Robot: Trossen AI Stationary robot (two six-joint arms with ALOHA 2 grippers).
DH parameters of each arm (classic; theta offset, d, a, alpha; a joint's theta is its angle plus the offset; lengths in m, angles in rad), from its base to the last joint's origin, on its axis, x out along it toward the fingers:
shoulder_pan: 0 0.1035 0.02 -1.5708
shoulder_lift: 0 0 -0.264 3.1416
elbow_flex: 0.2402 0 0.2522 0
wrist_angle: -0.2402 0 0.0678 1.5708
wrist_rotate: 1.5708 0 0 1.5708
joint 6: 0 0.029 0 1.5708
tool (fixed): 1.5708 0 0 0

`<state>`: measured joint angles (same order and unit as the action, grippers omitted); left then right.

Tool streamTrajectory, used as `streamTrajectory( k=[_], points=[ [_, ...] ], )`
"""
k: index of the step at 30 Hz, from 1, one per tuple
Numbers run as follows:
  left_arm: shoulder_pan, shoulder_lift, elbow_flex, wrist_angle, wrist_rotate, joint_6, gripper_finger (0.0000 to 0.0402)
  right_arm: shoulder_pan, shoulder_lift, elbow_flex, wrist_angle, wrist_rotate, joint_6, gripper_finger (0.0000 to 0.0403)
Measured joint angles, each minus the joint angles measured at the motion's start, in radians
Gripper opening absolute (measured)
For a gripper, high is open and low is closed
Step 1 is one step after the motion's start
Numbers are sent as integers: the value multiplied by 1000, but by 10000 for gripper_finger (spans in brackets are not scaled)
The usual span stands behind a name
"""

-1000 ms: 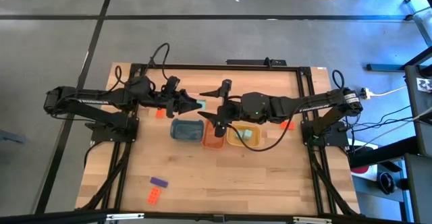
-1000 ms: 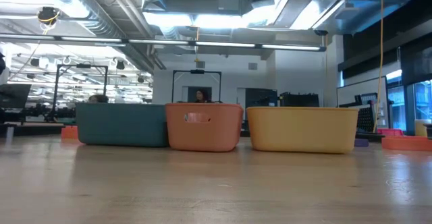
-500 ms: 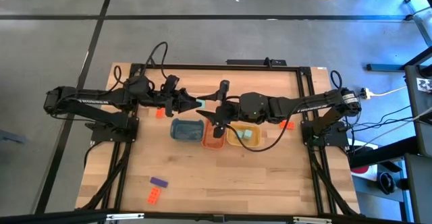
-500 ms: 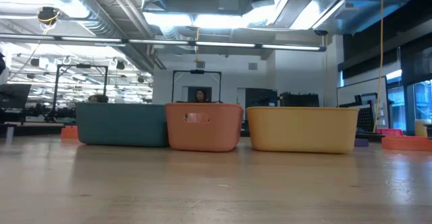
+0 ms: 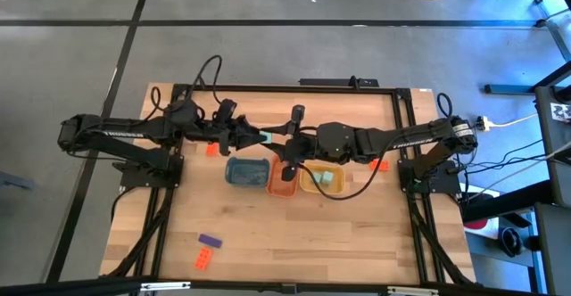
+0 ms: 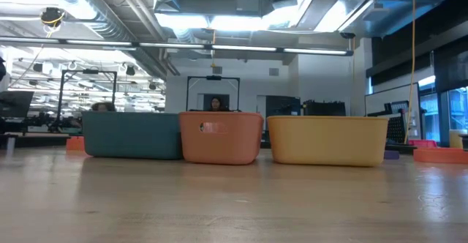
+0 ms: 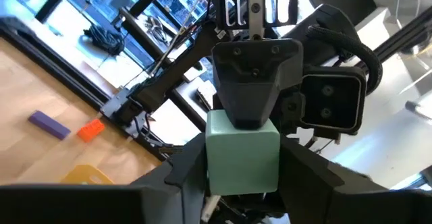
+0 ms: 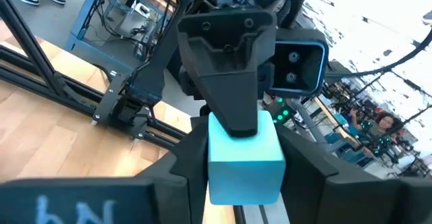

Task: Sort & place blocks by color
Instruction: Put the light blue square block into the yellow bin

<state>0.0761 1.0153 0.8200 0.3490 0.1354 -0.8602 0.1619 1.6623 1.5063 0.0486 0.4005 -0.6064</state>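
Right gripper (image 5: 272, 142) nearer, both on mint block (image 5: 265, 138), end-on between arms.

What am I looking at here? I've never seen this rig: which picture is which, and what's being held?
Two dark robot arms work at a wooden table. The high view looks straight down, the low view looks level across the tabletop, and each wrist view looks past that arm's own fingers. Above the blue tray, orange tray and yellow tray, the left gripper and right gripper both clasp one mint green block, seemingly a handover. A purple block and an orange-red block lie loose, away from the trays.
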Motion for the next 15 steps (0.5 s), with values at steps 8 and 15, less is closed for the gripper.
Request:
streamTrajectory(
  k=[8, 15],
  points=[
    [112, -48, 0, -7, 67, 35, 181, 17, -36, -2, -80, 99, 7, 134],
    [245, -201, 0, -200, 166, 232, 182, 12, -159, -2, -489, 141, 301, 134]
  ],
)
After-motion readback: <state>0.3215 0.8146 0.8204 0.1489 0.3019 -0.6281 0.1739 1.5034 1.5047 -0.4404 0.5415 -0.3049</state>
